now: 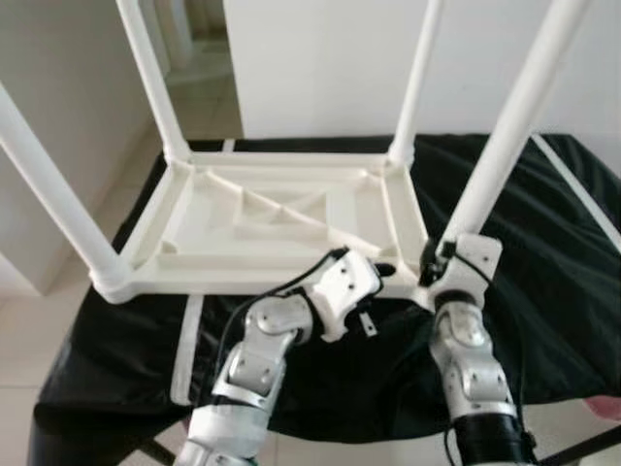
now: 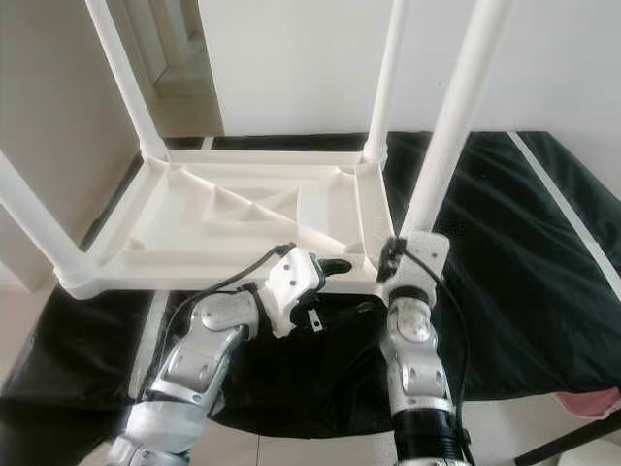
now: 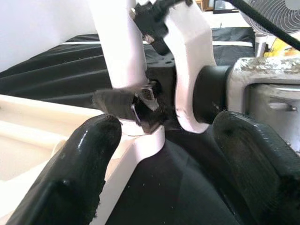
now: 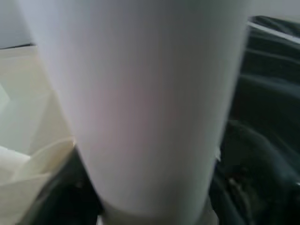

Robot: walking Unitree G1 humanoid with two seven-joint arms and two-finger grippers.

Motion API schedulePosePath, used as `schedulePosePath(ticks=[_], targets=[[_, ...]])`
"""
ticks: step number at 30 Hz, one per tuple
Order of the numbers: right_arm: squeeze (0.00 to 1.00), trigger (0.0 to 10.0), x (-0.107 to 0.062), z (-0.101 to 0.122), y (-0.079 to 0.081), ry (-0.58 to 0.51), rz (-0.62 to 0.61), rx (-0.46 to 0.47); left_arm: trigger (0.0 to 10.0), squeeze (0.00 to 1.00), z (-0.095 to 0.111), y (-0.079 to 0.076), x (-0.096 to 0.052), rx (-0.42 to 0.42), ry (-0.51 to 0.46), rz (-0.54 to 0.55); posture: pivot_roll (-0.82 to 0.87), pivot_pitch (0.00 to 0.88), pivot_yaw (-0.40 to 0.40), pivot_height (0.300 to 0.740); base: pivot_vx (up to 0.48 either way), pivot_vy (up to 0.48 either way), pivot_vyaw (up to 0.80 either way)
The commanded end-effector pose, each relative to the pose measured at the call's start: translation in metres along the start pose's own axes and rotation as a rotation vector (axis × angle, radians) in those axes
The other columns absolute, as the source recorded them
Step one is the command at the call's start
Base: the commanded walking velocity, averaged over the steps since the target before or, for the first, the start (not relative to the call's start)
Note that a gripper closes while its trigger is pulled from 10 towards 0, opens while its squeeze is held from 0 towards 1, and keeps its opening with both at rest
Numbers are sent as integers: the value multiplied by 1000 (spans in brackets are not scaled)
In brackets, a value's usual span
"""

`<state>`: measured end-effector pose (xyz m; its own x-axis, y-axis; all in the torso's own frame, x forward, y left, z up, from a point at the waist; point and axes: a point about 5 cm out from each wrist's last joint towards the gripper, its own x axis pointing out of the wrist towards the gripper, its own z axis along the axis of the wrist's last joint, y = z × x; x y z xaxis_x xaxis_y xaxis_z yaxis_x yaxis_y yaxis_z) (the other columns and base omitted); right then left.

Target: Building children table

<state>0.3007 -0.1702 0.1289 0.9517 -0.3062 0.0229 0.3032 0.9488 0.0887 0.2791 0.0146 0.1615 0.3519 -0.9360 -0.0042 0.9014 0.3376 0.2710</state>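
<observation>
A white plastic children's table [image 1: 272,214] lies upside down on a black cloth, with its legs pointing up. My right gripper [image 1: 437,264] is shut on the base of the near right leg [image 1: 505,136], just above its corner socket. That leg [image 4: 140,93] looms very close in the right wrist view, with dark fingers at either side of it. My left gripper [image 1: 383,268] reaches toward the same corner from the left, its two black fingers [image 3: 70,178] spread open and not touching the leg.
The black cloth [image 1: 543,291] covers the surface beneath the table and hangs over its near edge. A white wall [image 1: 320,58] stands behind, and pale floor lies to the left. A pink object [image 1: 606,406] sits at the lower right. A fan [image 3: 276,14] stands beyond.
</observation>
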Motion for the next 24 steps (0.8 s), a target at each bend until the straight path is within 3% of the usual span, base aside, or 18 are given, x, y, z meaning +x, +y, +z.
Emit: schedulePosePath(ticks=[1, 10, 11, 12, 13, 14, 24], targets=[[1000, 10000, 1, 0, -6, -5, 1, 1, 10000, 0, 0, 5, 0, -16, -3, 146, -64, 0, -2, 740, 0, 0, 0], [1000, 10000, 1, 9, -18, -59, 114, -3, 10000, 0, 1, 7, 1, -19, -6, 150, -67, 0, -1, 740, 0, 0, 0], [1000, 10000, 1, 11, -21, -77, 186, -18, 10000, 0, 1, 6, 0, -18, -8, 145, -72, 0, 4, 740, 0, 0, 0], [804, 10000, 2, 12, -22, -82, 215, -18, 10000, 0, 1, 6, 0, -14, -8, 141, -74, 0, 7, 740, 0, 0, 0], [804, 10000, 2, 12, -22, -82, 215, -18, 10000, 0, 1, 6, 0, -14, -8, 141, -74, 0, 7, 740, 0, 0, 0], [24, 10000, 2, 13, -22, -85, 246, -20, 10000, 0, 1, 6, -1, -9, -9, 137, -75, 0, 10, 740, 0, 0, 0], [0, 10000, 13, 23, -31, -94, 550, -82, 10000, 0, 1, 6, -4, 10, -1, 106, -73, 0, 23, 740, 0, 0, 0]])
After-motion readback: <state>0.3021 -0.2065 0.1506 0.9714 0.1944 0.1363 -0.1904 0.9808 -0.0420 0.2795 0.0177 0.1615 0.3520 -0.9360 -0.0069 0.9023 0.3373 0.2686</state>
